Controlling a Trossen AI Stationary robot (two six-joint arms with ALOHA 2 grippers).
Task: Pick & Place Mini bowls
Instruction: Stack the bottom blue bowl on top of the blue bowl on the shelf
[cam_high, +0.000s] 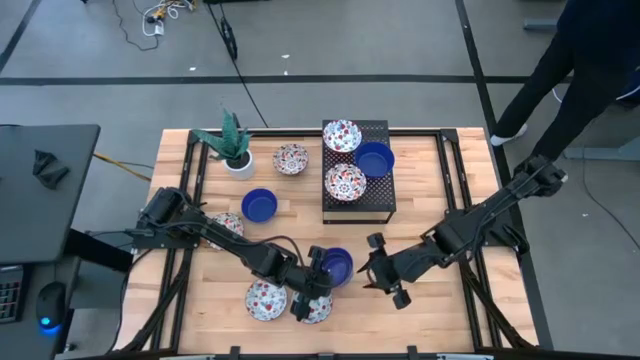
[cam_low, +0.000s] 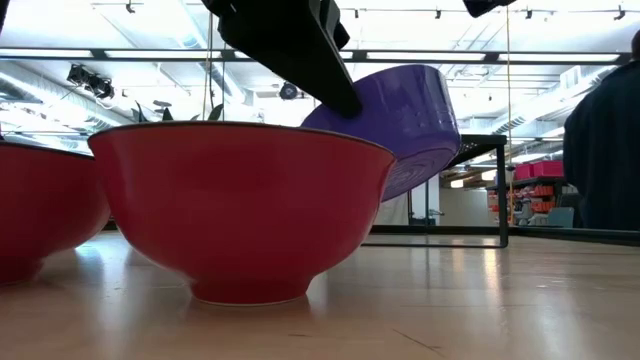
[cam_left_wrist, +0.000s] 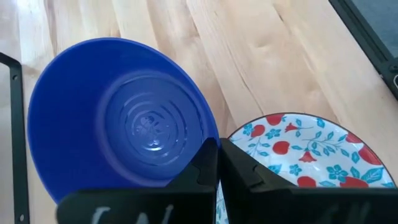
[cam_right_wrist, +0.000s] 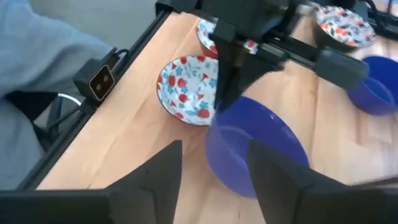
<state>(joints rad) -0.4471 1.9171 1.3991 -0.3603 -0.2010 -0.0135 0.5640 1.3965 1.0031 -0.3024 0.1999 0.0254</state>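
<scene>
High view: we find the left gripper (cam_high: 318, 278) at the front middle of the table (cam_high: 440, 310), clamped on the rim of a blue bowl (cam_high: 337, 265). The bowl lies on the gripper's far side, toward the black rack (cam_high: 358, 208) that already carries three bowls. Two patterned bowls (cam_high: 266, 299) sit just beside the gripper at the front edge. The right gripper (cam_high: 383, 277) hovers near the blue bowl on its other side, fingers spread, holding nothing.

Low view: the blue bowl (cam_low: 400, 125) hangs tilted and clear of the table, pinched at its upper edge by a dark finger; a red-sided bowl (cam_low: 240, 215) stands in front of it.

Left wrist view: the two fingers (cam_left_wrist: 205, 168) are narrow, closed across the blue bowl's (cam_left_wrist: 118, 118) rim; a patterned bowl (cam_left_wrist: 305, 149) sits just beside it.

Right wrist view: the right fingers (cam_right_wrist: 161, 174) stand wide; the blue bowl (cam_right_wrist: 258, 146) lies straight ahead, close by.

Judgement: the left arm has the bowl; the right gripper comes in to take it over.
</scene>
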